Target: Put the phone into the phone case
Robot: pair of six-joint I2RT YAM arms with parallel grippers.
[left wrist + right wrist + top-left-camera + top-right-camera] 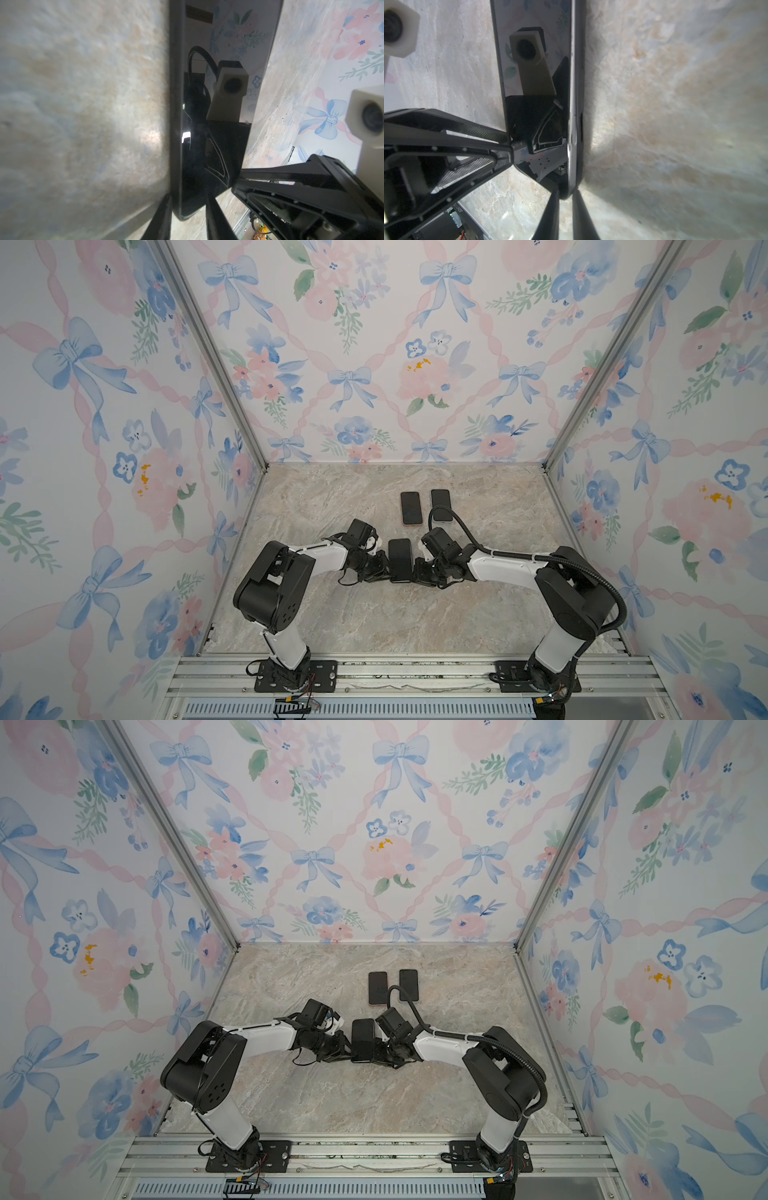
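1. You are looking at a marble table that is carrying everything.
2. Your left gripper is reaching in with narrow jaws straddling one long edge of the phone. You cannot tell whether they are pressing.
3. Your right gripper is pinching the opposite edge near a corner, jaws almost together.
4. The phone is sitting between both grippers, mid-table, glossy screen up. A dark rim is framing the glass, and you cannot tell whether that is a case.
5. A salmon-rimmed slab and a white-rimmed slab are lying side by side behind it. You cannot tell whether either is a case holding anything.
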